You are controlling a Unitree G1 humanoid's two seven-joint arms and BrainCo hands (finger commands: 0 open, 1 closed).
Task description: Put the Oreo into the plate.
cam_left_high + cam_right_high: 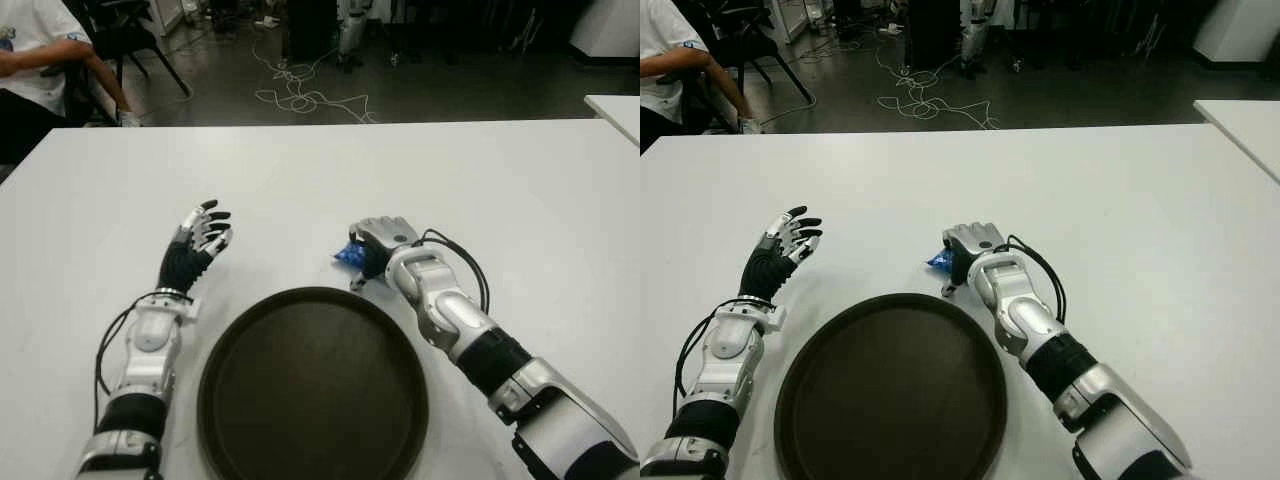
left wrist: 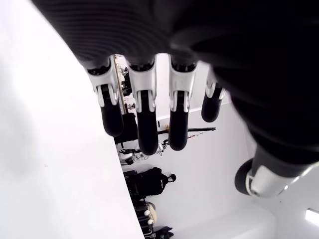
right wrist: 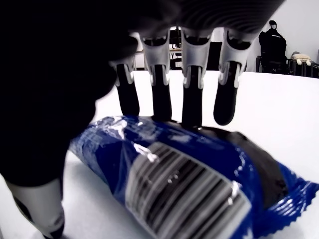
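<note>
The Oreo (image 3: 189, 174) is a blue foil packet lying on the white table (image 1: 520, 200), just beyond the far rim of the dark round plate (image 1: 310, 390). My right hand (image 1: 378, 246) is palm down over the packet, and only its blue left end (image 1: 937, 260) shows in the eye views. In the right wrist view the fingers (image 3: 192, 99) stretch over the packet's far side, the thumb stands apart at its near side, and the packet lies flat on the table. My left hand (image 1: 202, 234) is held up left of the plate, fingers spread, holding nothing.
A seated person (image 1: 30, 50) and a chair are beyond the table's far left corner. Cables (image 1: 300, 95) lie on the floor behind. Another white table's corner (image 1: 615, 105) shows at the far right.
</note>
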